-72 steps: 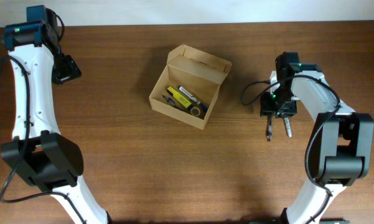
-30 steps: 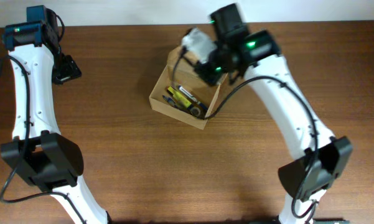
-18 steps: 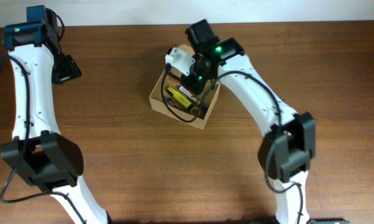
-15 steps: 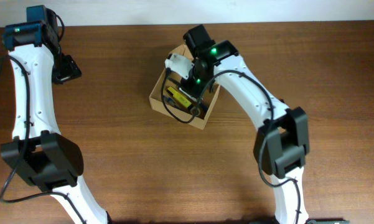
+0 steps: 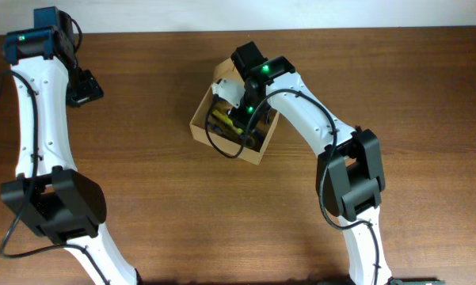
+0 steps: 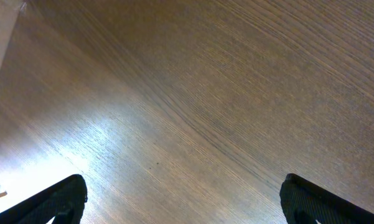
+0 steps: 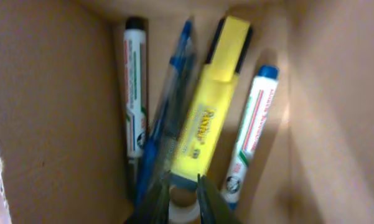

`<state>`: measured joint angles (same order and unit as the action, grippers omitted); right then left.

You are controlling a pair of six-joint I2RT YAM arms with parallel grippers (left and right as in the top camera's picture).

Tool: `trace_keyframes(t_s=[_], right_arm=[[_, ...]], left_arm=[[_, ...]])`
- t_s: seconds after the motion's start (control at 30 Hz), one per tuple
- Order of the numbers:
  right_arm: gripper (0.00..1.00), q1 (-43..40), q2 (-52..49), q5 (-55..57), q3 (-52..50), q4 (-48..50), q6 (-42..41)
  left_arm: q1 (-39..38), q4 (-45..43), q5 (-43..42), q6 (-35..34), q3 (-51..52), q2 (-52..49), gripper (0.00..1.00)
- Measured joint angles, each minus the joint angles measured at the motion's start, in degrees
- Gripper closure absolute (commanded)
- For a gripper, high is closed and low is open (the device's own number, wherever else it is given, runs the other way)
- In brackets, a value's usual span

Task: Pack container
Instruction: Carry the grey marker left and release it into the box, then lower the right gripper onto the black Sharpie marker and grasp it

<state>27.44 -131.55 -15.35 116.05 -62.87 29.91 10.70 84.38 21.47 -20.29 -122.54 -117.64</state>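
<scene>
Right gripper (image 7: 183, 198): narrowly parted, low inside box (image 7: 50, 106); we see nothing gripped.
Blue pen (image 7: 168, 106): just ahead of fingertips; lifting out, we could snag it.

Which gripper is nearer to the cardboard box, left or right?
Right. The right gripper is inside the box, above the pens; the left gripper is far away, over the table.

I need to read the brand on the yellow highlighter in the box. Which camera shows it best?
The right wrist view: the yellow highlighter lies close up in the container, print facing the camera. Overhead, it is too small to read. The left wrist view shows only table.
</scene>
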Motion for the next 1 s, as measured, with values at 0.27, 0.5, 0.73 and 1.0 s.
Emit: trace_keyframes(t_s=[0.27, 0.5, 0.73, 1.0], right_arm=[[0.68, 0.9, 0.0, 0.0, 0.4, -3.1, -1.2], [0.61, 0.1, 0.3, 1.6, 14.3, -15.2, -4.0], [0.59, -6.7, 9.2, 8.1, 24.4, -19.4, -8.9], [0.47, -27.5, 19.1, 10.4, 21.8, -16.7, -12.1]], left_arm=[[0.0, 0.0, 0.0, 0.0, 0.0, 0.0, 0.00], [0.0, 0.0, 0.0, 0.0, 0.0, 0.0, 0.00], [0.0, 0.0, 0.0, 0.0, 0.0, 0.0, 0.00], [0.0, 0.0, 0.0, 0.0, 0.0, 0.0, 0.00]])
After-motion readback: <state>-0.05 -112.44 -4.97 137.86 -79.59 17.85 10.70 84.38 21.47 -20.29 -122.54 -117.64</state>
